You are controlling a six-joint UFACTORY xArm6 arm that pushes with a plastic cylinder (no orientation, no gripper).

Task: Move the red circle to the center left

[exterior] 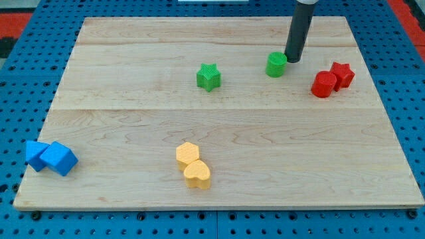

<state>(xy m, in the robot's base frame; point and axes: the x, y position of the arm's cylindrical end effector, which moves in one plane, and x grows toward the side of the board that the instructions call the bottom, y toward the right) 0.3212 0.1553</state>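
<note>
1. Progress on the task looks close to nil: the red circle [324, 85] sits far toward the view's right on the tabletop [133, 99], touching the red star [342, 74] at its upper right.
2. No pincer exists on this rig, so there is no released or clenched state to tell; my tip [292, 60] stands left of the red circle and a little above it, right against the green cylinder [277, 64].
3. Well left of the red circle are the green star [208, 76], the yellow hexagon [187, 154] with the yellow heart [197, 174], and two blue blocks [51, 157].
4. Still to do, as I judge it: bring my tip round to the red circle's right side, part it from the red star, and push it leftward across nearly the whole tabletop.
</note>
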